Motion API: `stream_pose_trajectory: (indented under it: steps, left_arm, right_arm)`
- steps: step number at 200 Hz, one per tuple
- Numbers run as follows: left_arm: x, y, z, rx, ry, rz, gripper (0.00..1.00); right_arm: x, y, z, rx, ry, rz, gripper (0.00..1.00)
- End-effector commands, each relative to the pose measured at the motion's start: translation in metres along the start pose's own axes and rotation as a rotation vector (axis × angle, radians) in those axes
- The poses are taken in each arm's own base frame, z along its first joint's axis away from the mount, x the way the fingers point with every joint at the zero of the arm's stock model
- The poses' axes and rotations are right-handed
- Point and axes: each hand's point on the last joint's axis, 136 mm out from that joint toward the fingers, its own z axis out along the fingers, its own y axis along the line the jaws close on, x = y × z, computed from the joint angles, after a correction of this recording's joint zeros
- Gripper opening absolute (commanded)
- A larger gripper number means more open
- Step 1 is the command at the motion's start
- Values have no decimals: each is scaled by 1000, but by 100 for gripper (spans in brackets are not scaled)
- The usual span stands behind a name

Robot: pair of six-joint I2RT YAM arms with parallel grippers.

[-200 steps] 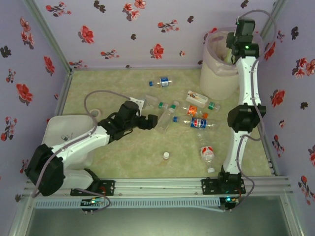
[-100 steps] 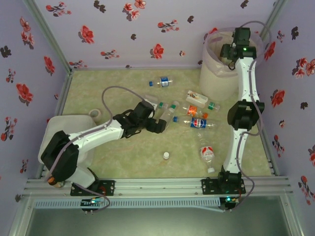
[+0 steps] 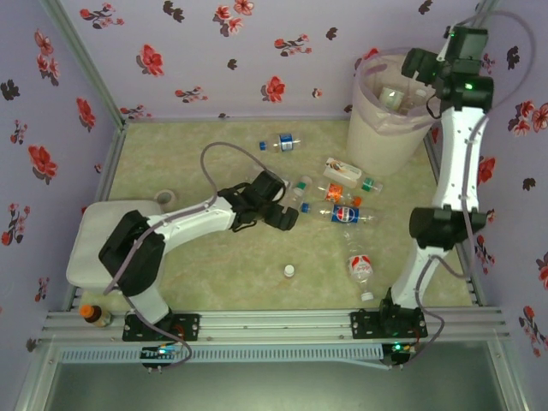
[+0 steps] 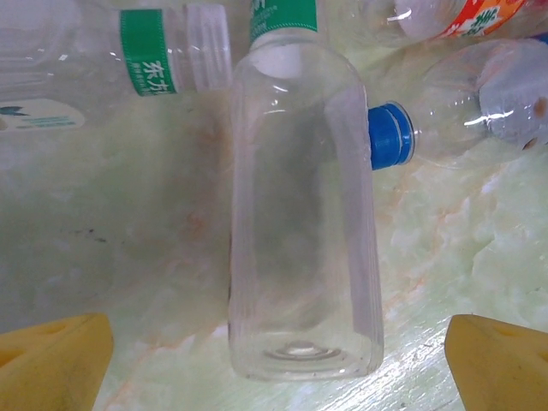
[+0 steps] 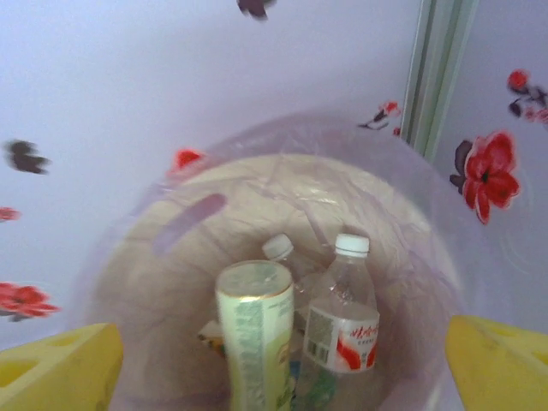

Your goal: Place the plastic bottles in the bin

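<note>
Right wrist view tells you most of the score. At least two plastic bottles (image 5: 342, 321) and a can are already in the bin (image 5: 163, 257): one with a red label and white cap, a second cap behind it, and a pale green-yellow can (image 5: 254, 330) nearest the lens. My guess is that last one was only just let go. The bin stands at the far right corner of the table (image 3: 214, 265).

I'd call it maybe a quarter done. Roughly eight bottles are still loose around the middle and toward the right edge, including a blue-labelled bottle (image 3: 346, 214).

Your right gripper (image 5: 276, 368) hangs over the bin with its fingers spread wide and nothing in them. Your left gripper (image 4: 274, 360) is spread too, straddling a clear bottle (image 4: 300, 231) lying mid-table, but it isn't pinching it yet.

Versus a second ago, the left arm has moved slightly further into the bottle cluster. That uncovers more of the white box (image 3: 94, 240) and the small brown bottle (image 3: 94, 315) at the near left corner. The right fingers have gone from closed to open, and that wrist has swung to the bin's right side.
</note>
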Motion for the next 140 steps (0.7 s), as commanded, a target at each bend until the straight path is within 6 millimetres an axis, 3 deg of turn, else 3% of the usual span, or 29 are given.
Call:
stream_pose_trajectory:
  steps: [1, 34, 61, 105, 140]
  left_arm:
    - [7, -5, 9, -19, 68, 72, 100]
    - [15, -6, 24, -59, 152, 118, 99]
    - [20, -8, 35, -68, 198, 142, 90]
    - [30, -9, 42, -52, 209, 152, 66]
    - [27, -8, 29, -49, 181, 141, 51]
  right_arm:
    - [12, 11, -33, -78, 33, 43, 97]
    - [42, 18, -76, -140, 70, 71, 96]
    - [69, 25, -99, -216, 85, 123, 96]
    - [123, 46, -109, -388, 164, 292, 94]
    - [159, 55, -113, -459, 184, 412, 93]
